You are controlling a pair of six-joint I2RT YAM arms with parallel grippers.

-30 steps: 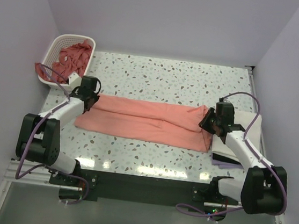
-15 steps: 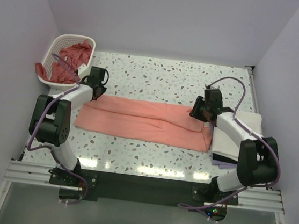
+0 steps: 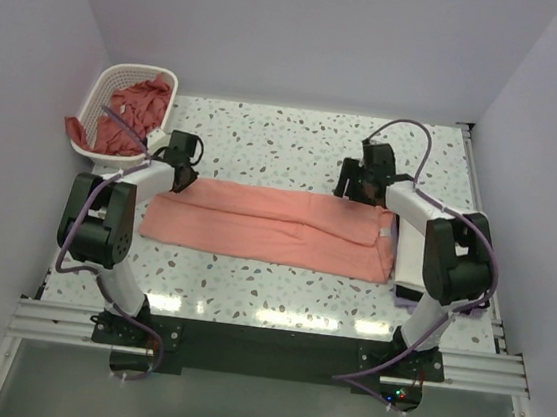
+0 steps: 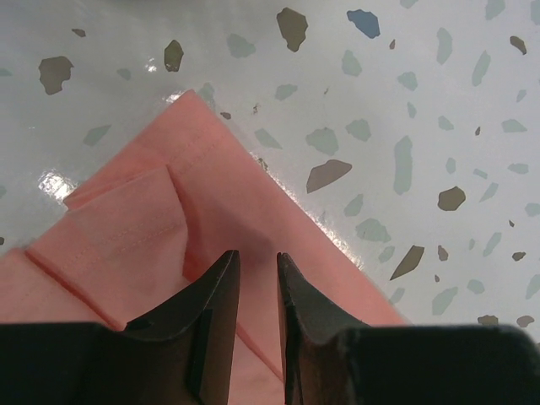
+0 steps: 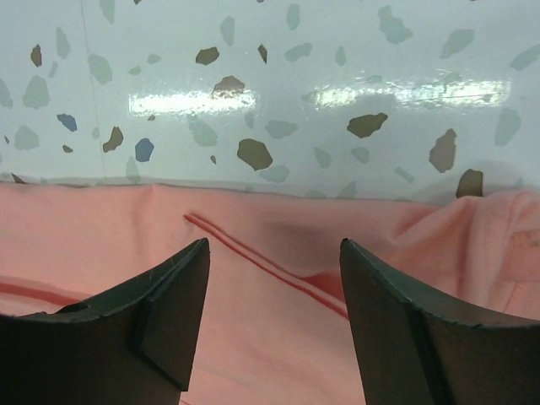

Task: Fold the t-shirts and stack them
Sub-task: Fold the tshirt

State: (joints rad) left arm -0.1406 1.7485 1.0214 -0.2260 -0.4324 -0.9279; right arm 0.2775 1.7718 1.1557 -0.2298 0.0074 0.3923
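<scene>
A salmon-pink t-shirt (image 3: 266,227) lies on the table as a long folded strip. My left gripper (image 3: 185,166) is at its far left corner. In the left wrist view the gripper (image 4: 257,257) has its jaws a narrow gap apart over that corner of the shirt (image 4: 126,245), with nothing pinched between them. My right gripper (image 3: 353,190) is over the far edge near the right end. In the right wrist view it (image 5: 274,245) is wide open above the shirt (image 5: 270,337), beside a seam line. A folded white t-shirt (image 3: 457,234) lies at the right.
A white lattice basket (image 3: 107,83) at the far left holds several more pink t-shirts (image 3: 134,107), one hanging over its rim. A dark edge (image 3: 411,299) shows under the white pile. Grey walls close in on the speckled table (image 3: 286,139).
My right gripper has moved away from me along the shirt's far edge. The right one went left from the right end, and both arms have swung their elbows inward. The shirt lies still.
</scene>
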